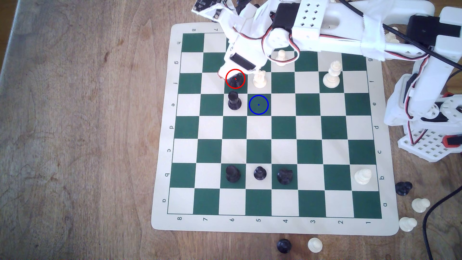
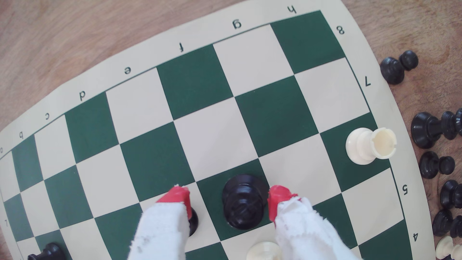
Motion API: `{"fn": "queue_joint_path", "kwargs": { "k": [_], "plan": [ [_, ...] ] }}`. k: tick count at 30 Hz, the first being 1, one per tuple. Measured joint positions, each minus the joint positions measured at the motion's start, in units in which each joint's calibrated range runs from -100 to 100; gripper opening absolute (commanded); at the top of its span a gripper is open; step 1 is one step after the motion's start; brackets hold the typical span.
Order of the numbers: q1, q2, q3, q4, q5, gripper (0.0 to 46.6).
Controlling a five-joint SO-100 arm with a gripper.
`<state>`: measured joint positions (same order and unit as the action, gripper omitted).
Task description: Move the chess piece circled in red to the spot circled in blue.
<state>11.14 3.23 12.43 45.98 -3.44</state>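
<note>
The chess piece circled in red (image 2: 243,201) stands upright on its dark green square, and from the wrist view it sits squarely between the two red-tipped fingers (image 2: 178,197), which are spread to either side of it with board showing in the gaps, so the gripper (image 2: 228,200) is open and grasping nothing yet. I'd judge it is placed that way to straddle the slender body before closing, since the wide base would be a poor place to pinch. One finger comes down close to the black piece (image 1: 234,100) on the neighbouring square, its base peeping out from behind the white finger wrap, and a white piece (image 1: 260,79) stands just beside the other finger, so the spread has little room to spare. In the exterior view the arm (image 1: 310,25) reaches in from the exterior view's right and hangs over the ringed piece (image 1: 235,79). The spot circled in blue (image 1: 258,104) is the bare green square diagonally next to it, just beside that black neighbour, so the carry looks short but should clear both pieces. Further off, a white rook (image 2: 370,146) stands near the chessboard (image 2: 140,110) edge, with spare black pieces (image 2: 397,67) lying beyond on the wooden table (image 1: 75,125).
</note>
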Motion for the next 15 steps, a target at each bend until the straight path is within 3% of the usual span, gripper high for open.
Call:
{"fn": "queue_joint_path", "kwargs": {
  "k": [15],
  "plan": [
    [0.00, 0.92, 2.44, 0.00, 0.00, 13.2]
  ]
}}
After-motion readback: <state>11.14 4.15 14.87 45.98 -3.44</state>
